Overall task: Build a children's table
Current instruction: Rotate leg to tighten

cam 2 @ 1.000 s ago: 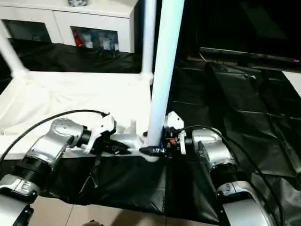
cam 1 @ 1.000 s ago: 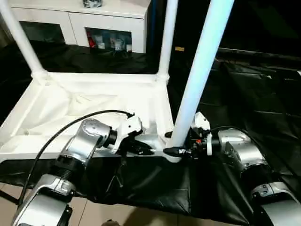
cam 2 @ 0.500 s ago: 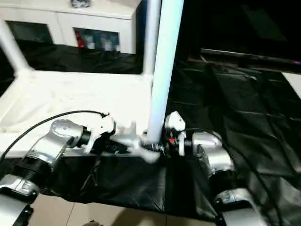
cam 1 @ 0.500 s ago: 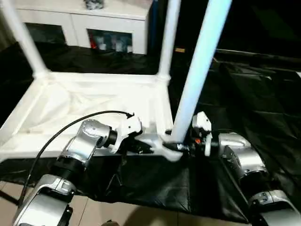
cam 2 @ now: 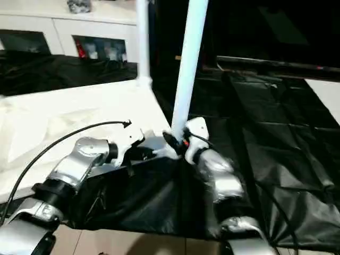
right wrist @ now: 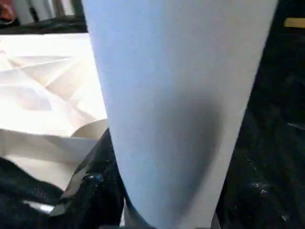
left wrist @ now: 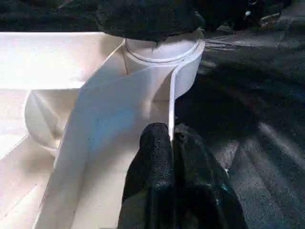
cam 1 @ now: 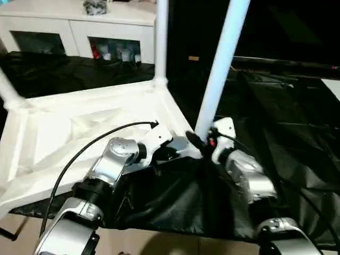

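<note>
Showing ribbed white plastic top point(cam 1: 79, 127), now rotated; left gripper point(left wrist: 170, 143) pinches its thin rim, right gripper point(cam 1: 197, 142) clasps smooth tapered leg point(cam 1: 220, 64).

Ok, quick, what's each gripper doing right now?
Left gripper: shut on the table top's rim, beside the corner socket.
Right gripper: around the base of the near leg, gripping it.

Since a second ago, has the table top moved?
Yes. The table top has swung round: its far edge, once parallel to the cabinet, now slants, and the far leg has moved left against it.
</note>
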Controlling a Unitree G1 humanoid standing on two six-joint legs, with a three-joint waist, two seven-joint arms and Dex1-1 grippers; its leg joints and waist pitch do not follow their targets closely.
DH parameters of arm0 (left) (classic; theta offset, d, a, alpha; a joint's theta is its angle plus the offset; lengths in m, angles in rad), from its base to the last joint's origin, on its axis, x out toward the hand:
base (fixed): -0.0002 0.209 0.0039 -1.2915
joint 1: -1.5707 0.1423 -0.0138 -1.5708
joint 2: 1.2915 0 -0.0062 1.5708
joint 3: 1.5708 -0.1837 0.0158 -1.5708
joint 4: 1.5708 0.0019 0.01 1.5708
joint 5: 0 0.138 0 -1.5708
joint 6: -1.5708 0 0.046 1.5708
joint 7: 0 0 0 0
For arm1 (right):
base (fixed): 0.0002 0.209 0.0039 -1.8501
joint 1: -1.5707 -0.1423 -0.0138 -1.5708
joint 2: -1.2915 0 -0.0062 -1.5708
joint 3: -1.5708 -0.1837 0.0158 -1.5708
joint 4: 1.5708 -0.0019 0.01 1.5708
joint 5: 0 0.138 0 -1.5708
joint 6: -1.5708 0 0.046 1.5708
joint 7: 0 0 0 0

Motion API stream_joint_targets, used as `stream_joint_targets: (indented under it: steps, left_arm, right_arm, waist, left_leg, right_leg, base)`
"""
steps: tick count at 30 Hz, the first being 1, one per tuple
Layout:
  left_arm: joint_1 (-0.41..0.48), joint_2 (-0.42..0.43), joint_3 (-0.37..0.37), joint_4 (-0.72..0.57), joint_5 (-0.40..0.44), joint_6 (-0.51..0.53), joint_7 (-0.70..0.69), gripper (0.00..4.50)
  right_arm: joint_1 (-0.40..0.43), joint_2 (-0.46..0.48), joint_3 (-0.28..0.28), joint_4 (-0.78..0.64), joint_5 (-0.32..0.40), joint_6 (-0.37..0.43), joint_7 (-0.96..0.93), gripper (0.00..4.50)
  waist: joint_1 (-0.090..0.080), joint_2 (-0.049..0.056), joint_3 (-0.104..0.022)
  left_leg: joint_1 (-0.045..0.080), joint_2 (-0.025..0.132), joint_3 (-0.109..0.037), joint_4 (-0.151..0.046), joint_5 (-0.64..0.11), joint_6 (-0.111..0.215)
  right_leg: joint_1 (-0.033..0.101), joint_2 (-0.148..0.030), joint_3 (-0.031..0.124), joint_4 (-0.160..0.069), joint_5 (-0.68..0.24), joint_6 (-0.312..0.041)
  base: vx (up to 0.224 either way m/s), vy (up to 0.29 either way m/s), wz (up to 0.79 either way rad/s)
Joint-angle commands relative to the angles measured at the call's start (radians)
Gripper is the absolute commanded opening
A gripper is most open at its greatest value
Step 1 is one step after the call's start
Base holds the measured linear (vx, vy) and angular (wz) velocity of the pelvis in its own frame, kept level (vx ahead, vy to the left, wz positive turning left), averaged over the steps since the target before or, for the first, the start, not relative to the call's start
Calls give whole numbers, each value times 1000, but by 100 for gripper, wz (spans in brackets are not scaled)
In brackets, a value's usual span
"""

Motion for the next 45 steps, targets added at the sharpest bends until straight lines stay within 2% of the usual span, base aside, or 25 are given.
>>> stream_joint_targets:
  steps: [1,3,5,6,9,10,12,13,17,19,23,28,29,30,33,34,36,37,39,40,41,42,43,44,45]
  left_arm:
    - [-12,-61,-18,-12,-29,-32,7,0]
    - [-11,-52,-18,-11,-27,-41,-1,0]
    - [-8,-47,-19,-12,-25,-45,-6,0]
    - [-6,-44,-20,-13,-24,-47,-6,0]
    - [1,-35,-26,-14,-25,-56,-16,0]
    - [1,-32,-26,-12,-25,-59,-19,0]
    - [0,-28,-26,-8,-24,-62,-25,0]
    - [-2,-25,-25,-3,-22,-67,-28,0]
    - [-10,-15,-28,15,-13,-84,-37,0]
    - [-14,-13,-28,21,-13,-90,-41,0]
    - [-17,-1,-35,28,-15,-122,-60,0]
    - [-8,1,-40,11,-15,-137,-51,0]
    - [-6,-3,-35,0,-22,-127,-48,28]
    - [-3,-3,-31,-13,-32,-106,-57,28]
    - [0,0,-19,-47,-59,-46,-81,59]
    - [2,11,-11,-82,-72,-10,-92,63]
    - [5,22,-6,-110,-79,12,-100,90]
    - [13,47,6,-170,-100,67,-121,99]
    - [31,88,9,-236,-120,123,-164,108]
    - [62,154,9,-331,-148,208,-229,119]
    - [62,154,9,-331,-148,208,-229,133]
    - [106,241,12,-432,-174,282,-289,144]
    - [106,241,12,-432,-174,282,-289,148]
    - [146,313,24,-516,-198,340,-326,151]
    - [164,342,31,-551,-211,367,-340,157]
  right_arm:
    - [16,81,48,50,13,34,25,199]
    - [14,74,42,44,20,36,36,255]
    - [13,67,37,40,24,41,42,255]
    - [12,58,33,38,25,44,42,286]
    - [13,3,29,26,31,47,97,301]
    - [20,-38,35,7,32,48,154,301]
    - [36,-105,44,-30,37,51,250,301]
    - [54,-170,52,-67,45,56,342,301]
    - [96,-326,66,-133,59,71,530,301]
    - [106,-374,65,-143,62,79,577,301]
    - [148,-476,46,-217,104,127,670,301]
    - [189,-489,49,-320,157,195,712,301]
    - [205,-483,59,-357,164,208,722,302]
    - [209,-479,63,-371,170,219,724,302]
    - [221,-469,76,-418,189,257,726,304]
    - [226,-461,86,-444,199,272,721,304]
    - [227,-454,91,-454,201,273,713,304]
    - [227,-436,98,-470,210,284,697,304]
    - [221,-413,101,-473,210,290,678,304]
    - [214,-380,108,-477,206,294,654,304]
    - [214,-380,108,-477,206,294,654,304]
    - [205,-341,119,-471,204,292,631,304]
    - [205,-341,119,-471,204,292,631,304]
    - [201,-307,136,-470,207,294,614,304]
    - [198,-290,143,-467,208,293,603,304]
  waist:
    - [-2,-2,-42]
    - [-1,-2,-41]
    - [-1,-1,-42]
    - [-1,-2,-42]
    - [2,-2,-43]
    - [6,-7,-45]
    - [9,-6,-47]
    - [16,-8,-50]
    - [30,-14,-52]
    - [32,-19,-52]
    - [37,-19,-48]
    - [36,-19,-48]
    - [36,-19,-49]
    - [37,-20,-49]
    - [39,-17,-53]
    - [39,-15,-58]
    - [38,-14,-60]
    - [36,-16,-60]
    - [34,-15,-59]
    - [31,-16,-57]
    - [29,-14,-56]
    - [28,-12,-54]
    - [26,-12,-55]
    - [23,-12,-51]
    - [25,-15,-53]
  left_leg:
    - [-6,-5,3,-76,-382,9]
    - [-3,-5,4,-75,-390,10]
    - [-2,-4,4,-76,-392,14]
    - [-3,-4,5,-76,-390,14]
    - [-3,-3,8,-74,-371,17]
    - [-5,-2,10,-73,-347,24]
    - [-5,-2,12,-69,-323,33]
    - [0,-1,18,-62,-288,52]
    - [-13,-3,19,-54,-211,95]
    - [-16,-4,19,-51,-200,100]
    - [-12,-2,18,-54,-228,94]
    - [-16,-1,14,-56,-233,88]
    - [-14,0,15,-55,-232,88]
    - [-14,1,15,-55,-229,88]
    - [-15,2,14,-53,-195,90]
    - [-15,4,13,-48,-148,96]
    - [-17,4,13,-43,-114,105]
    - [-18,1,15,-41,-99,115]
    - [-17,1,16,-41,-112,114]
    - [-16,0,16,-45,-131,106]
    - [-15,2,17,-46,-139,101]
    - [-15,1,16,-47,-147,98]
    - [-15,3,14,-50,-148,86]
    - [-10,2,18,-51,-166,78]
    - [-9,4,16,-52,-167,72]
  right_leg:
    - [30,-23,22,-99,-487,-106]
    - [27,-22,23,-99,-478,-112]
    - [26,-23,24,-99,-468,-119]
    - [27,-23,25,-98,-462,-121]
    - [30,-22,27,-93,-410,-139]
    - [35,-20,27,-89,-370,-147]
    - [36,-20,29,-84,-331,-158]
    - [37,-17,30,-78,-246,-185]
    - [51,-17,27,-68,-176,-203]
    - [51,-20,25,-71,-209,-196]
    - [50,-20,24,-80,-290,-176]
    - [49,-22,22,-81,-319,-157]
    - [47,-20,22,-80,-301,-166]
    - [47,-20,23,-79,-289,-170]
    - [49,-21,22,-68,-220,-201]
    - [50,-19,23,-56,-128,-229]
    - [51,-17,22,-47,-59,-249]
    - [52,-16,21,-41,-8,-271]
    - [51,-17,21,-40,-12,-279]
    - [50,-17,21,-43,-48,-275]
    - [49,-17,22,-43,-60,-273]
    - [48,-15,22,-44,-75,-270]
    - [49,-19,23,-40,-86,-265]
    - [42,-13,22,-46,-114,-255]
    - [43,-17,23,-42,-115,-256]
  base:
    - [0,0,0]
    - [0,0,0]
    - [0,0,0]
    - [0,0,0]
    - [0,0,0]
    - [0,0,0]
    - [0,0,0]
    - [0,0,0]
    - [0,0,0]
    - [0,0,0]
    - [0,0,0]
    - [0,0,0]
    - [0,0,0]
    - [0,0,0]
    - [0,0,0]
    - [0,0,0]
    - [0,0,0]
    - [0,0,0]
    - [0,0,0]
    - [0,0,0]
    - [0,0,0]
    - [0,0,0]
    - [0,0,0]
    - [0,0,0]
    - [0,0,0]
